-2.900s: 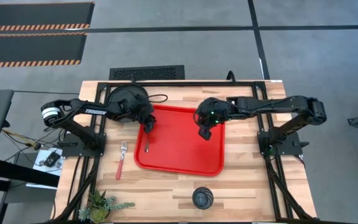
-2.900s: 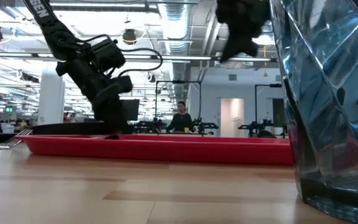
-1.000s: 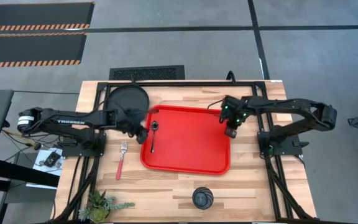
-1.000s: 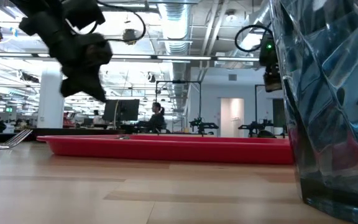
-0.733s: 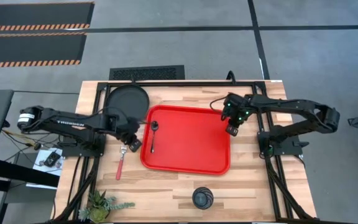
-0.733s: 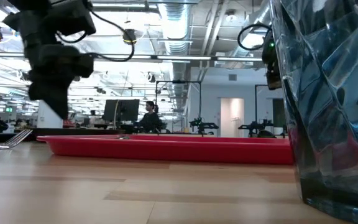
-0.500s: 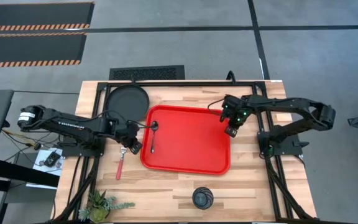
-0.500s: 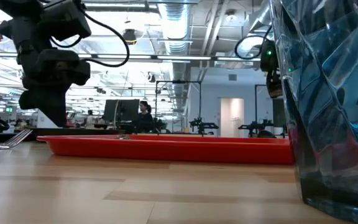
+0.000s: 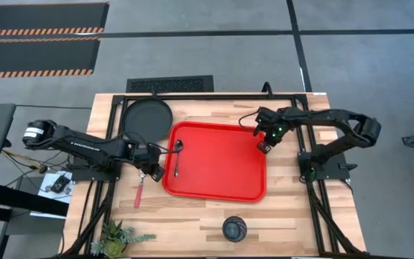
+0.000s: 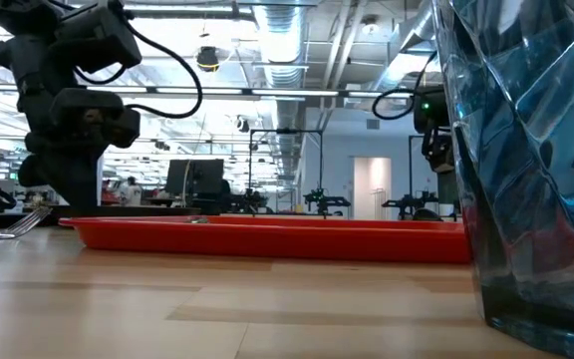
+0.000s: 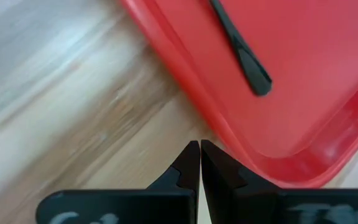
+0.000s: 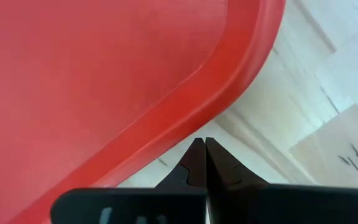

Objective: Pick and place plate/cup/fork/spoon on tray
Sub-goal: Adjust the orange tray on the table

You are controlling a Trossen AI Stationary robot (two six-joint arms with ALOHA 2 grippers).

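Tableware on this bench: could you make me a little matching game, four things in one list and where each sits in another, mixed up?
Things:
1. spoon
2. plate
3. fork
4. cup

Places:
A. on the bare wood at the table's near edge, below the tray
B. on the wood just left of the tray, beside the left end effector
C. inside the tray, by its left rim
D. at the table's far left corner, off the tray

Pairs: 1-C, 2-D, 3-B, 4-A
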